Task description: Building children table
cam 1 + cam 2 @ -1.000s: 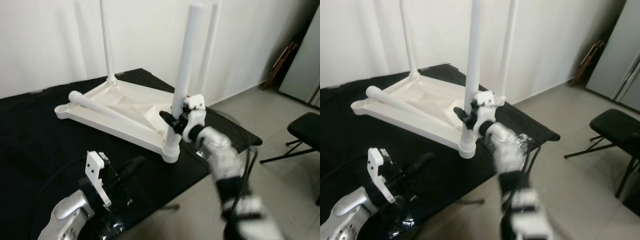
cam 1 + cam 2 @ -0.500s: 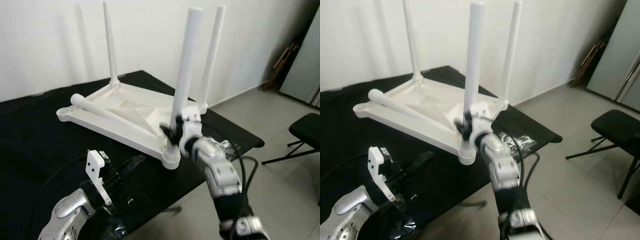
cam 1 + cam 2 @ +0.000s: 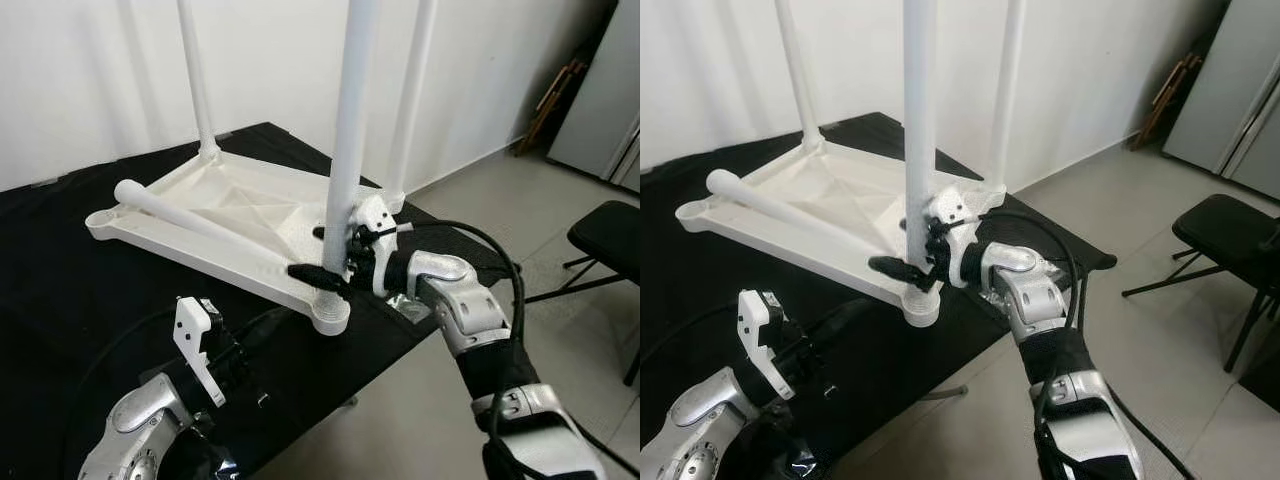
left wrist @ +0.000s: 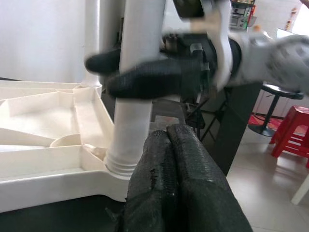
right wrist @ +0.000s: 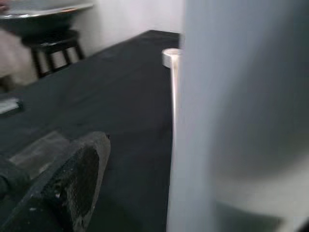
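Left eye view, right gripper (image 3: 325,255) now open around table leg (image 3: 345,150) lower

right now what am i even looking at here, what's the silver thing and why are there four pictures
The silver things are the two arms of a humanoid robot. Each ends in a claw with two long black fingers. Two pictures come from a camera pair on its head, looking down; the other two come from a camera on each wrist, looking along that claw.

On the black-covered table lies a white children's table, upside down. Three legs stand up from its corners; a loose leg lies across it.

The right claw has its fingers either side of the nearest leg, low down near the socket. The left claw is shut, holds nothing and waits just in front of that corner.
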Robot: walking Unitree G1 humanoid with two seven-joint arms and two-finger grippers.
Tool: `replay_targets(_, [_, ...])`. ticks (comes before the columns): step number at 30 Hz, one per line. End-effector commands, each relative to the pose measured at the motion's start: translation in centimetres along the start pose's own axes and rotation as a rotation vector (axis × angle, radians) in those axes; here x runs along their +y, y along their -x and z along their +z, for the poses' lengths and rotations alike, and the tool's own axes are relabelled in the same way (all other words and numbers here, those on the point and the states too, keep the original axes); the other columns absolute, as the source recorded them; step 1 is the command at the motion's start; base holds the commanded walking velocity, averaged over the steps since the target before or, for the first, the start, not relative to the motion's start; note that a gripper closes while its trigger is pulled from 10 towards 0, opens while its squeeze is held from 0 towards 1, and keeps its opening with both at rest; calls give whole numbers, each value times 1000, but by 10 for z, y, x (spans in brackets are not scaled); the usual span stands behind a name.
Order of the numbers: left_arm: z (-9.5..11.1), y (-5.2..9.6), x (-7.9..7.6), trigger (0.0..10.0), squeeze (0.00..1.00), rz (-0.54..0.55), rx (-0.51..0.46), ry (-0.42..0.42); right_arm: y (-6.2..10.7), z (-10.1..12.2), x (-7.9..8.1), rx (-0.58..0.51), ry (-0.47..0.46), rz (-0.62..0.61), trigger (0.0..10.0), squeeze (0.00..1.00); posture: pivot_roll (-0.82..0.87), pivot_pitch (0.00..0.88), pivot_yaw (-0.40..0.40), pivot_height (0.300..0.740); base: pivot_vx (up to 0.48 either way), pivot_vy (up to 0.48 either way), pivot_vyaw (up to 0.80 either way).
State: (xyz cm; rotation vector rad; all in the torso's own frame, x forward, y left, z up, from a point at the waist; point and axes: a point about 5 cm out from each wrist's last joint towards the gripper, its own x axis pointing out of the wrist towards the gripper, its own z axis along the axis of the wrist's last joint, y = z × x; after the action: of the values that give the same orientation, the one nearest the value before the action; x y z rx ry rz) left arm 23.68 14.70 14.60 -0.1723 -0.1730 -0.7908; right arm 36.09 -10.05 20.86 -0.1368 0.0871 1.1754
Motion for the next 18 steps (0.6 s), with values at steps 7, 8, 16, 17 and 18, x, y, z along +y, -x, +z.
replay_targets(7, [-2,2,-2,10000,0,2,16,-7,-5,6,-10,-46,-46,106,0,0,8,0,-45,740,0,0,0])
replay_targets(8, [-2,2,-2,10000,0,2,16,-7,-5,6,-10,-46,-46,106,0,0,8,0,-45,740,0,0,0])
replay_targets(16, [-2,3,-3,10000,0,2,17,-4,0,-8,-20,-33,-71,-69,0,0,0,0,-44,740,0,0,0])
replay_targets(17, [-2,3,-3,10000,0,2,17,-4,0,-8,-20,-33,-71,-69,0,0,0,0,-44,740,0,0,0])
replay_targets(18, [-2,3,-3,10000,0,2,17,-4,-1,-13,-20,-20,-81,-156,0,0,-5,0,-45,740,0,0,0])
